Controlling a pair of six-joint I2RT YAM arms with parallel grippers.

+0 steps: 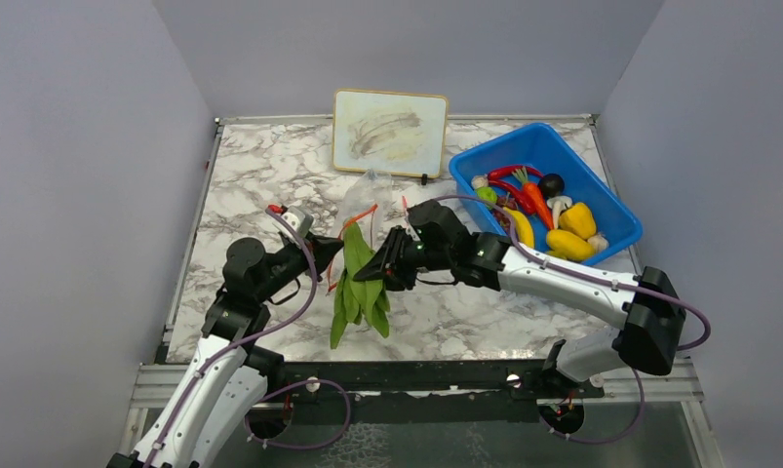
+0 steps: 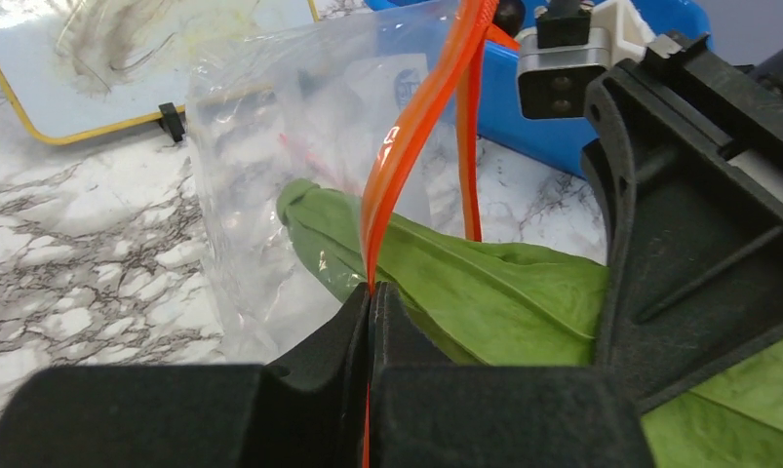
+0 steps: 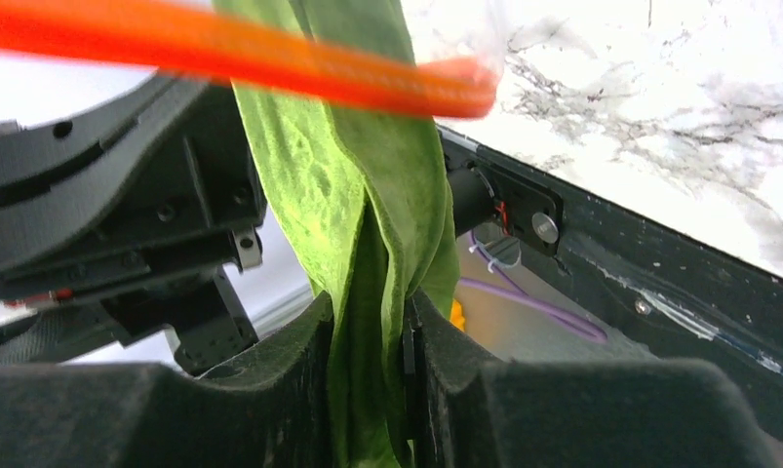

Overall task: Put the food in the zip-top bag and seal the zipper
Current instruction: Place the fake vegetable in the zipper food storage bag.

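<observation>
Green is what your right gripper has: its two fingers are pinched hard on the leafy toy vegetable, with the leaf folded between the pads. In the top view that gripper meets the leaves from the right. Most of the bunch trails toward the near edge of the marble table.

Your left gripper is clamped on the orange zipper strip, which rises out of the closed fingertips and runs up along the mouth of the clear zip-top bag. From above, the left gripper sits just left of the leaves, and the bag lies beyond both grippers, in front of the smudged whiteboard.

In the left wrist view, the leaf's far tip shows through the clear plastic at the mouth, while the rest of the leaf lies outside the bag. The right gripper's black body fills that view's right side.

At the far right of the table, the blue bin holds the other food:
- a yellow pepper
- an orange carrot
- a banana
- a red chili
- a dark round piece
- a white mushroom
</observation>
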